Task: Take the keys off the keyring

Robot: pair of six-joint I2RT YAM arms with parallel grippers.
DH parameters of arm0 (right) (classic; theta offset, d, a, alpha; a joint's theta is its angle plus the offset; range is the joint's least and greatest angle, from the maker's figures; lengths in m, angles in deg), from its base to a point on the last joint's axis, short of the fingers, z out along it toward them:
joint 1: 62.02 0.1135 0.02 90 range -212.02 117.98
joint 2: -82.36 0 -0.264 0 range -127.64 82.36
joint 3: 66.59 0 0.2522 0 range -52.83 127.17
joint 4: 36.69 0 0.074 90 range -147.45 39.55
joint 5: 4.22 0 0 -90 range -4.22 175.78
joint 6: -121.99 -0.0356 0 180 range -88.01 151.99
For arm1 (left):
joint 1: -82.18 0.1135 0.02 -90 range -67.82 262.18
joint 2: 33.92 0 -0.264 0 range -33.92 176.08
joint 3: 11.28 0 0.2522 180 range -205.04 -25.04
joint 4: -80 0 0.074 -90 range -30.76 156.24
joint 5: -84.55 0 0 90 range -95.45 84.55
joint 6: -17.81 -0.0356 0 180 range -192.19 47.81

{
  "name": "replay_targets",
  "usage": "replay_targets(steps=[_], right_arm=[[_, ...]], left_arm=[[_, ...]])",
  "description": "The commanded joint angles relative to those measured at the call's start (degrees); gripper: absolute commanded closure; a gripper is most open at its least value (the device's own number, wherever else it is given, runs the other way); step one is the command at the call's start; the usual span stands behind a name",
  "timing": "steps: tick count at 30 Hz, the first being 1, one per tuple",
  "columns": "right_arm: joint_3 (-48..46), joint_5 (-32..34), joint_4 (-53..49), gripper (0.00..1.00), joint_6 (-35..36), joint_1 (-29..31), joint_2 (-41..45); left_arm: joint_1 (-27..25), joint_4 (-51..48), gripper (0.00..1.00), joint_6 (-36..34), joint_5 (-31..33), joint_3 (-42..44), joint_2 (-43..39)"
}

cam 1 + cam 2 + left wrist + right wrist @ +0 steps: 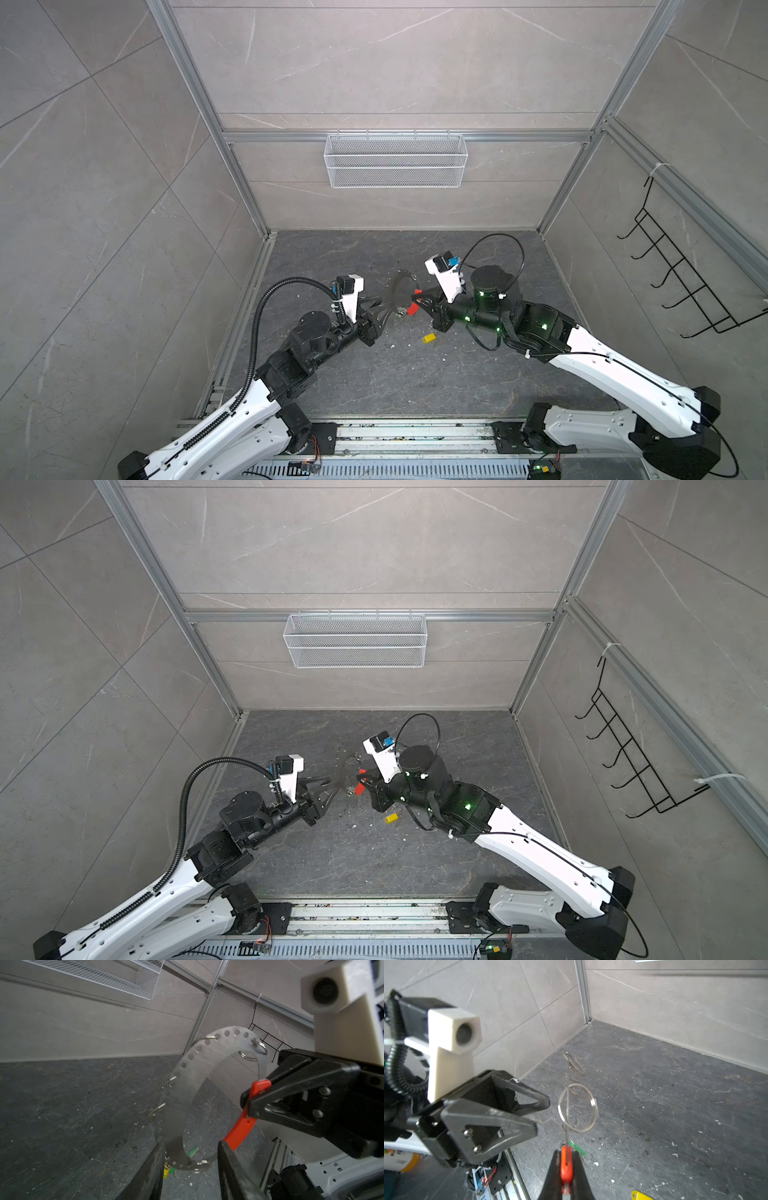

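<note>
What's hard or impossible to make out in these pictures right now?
- Green key: blurred in both wrist views; whether it hangs on the keyring is unclear.
- Yellow key: cut off by the picture's edge in the right wrist view.
- In both top views the keyring is small, dark, partly hidden by the right claw.

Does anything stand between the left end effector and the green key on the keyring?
Nothing separate visible: the green key hangs beyond the open left end effector's fingertips, beside the keyring's grey band. The right end effector clamps the red segment.
</note>
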Motion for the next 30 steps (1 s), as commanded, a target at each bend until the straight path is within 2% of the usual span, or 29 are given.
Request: replay_targets(steps=[1, 3, 5, 7, 11, 17, 19, 22, 27, 30], right_arm=[[3.0, 2.2, -1.9, 1.0, 10.6, 8.5, 0.8], [2.0, 6.7, -5.2, 1.0, 11.1, 9.7, -2.9], [0.9, 20.7, -8.1, 1.0, 7.2, 7.4, -7.3], [0.3, 24.4, -8.2, 1.0, 7.6, 5.8, -8.1], [0.6, 23.5, -5.9, 1.0, 8.4, 6.1, -6.7], [2.8, 18.1, -7.3, 1.0, 10.6, 6.1, -7.1], [2.6, 17.5, -7.8, 1.0, 12.0, 6.1, -7.3], [1.2, 18.9, -7.2, 1.0, 14.6, 6.4, -7.3], [-3.7, 28.1, -0.1, 1.0, 21.1, 7.9, -7.0], [-6.2, 32.5, 6.0, 1.0, 26.1, 9.2, -7.5]], left_arm=[[-0.1, 3.4, 0.56, 0.3, 4.2, 3.3, -7.6], [-0.1, 2.5, 0.56, -0.7, 6.3, 4.5, -10.8], [-0.1, 0.6, 0.56, -1.1, 8.1, 4.4, -11.5], [-0.1, 0.3, 0.56, -1.2, 8.0, 4.5, -10.7], [-0.1, -0.9, 0.56, -0.9, 7.9, 3.3, -7.6], [0.5, -0.4, 0.47, -0.7, 4.9, 1.5, -3.7], [2.3, -1.4, 0.46, 2.6, 3.4, 0.4, -2.4], [8.2, -1.3, 0.45, 10.2, -2.9, -0.1, -1.7], [18.3, 0.3, 0.41, 24.4, -11.0, 0.5, -2.0], [20.3, 0.7, 0.39, 29.1, -13.3, 0.1, -0.7]])
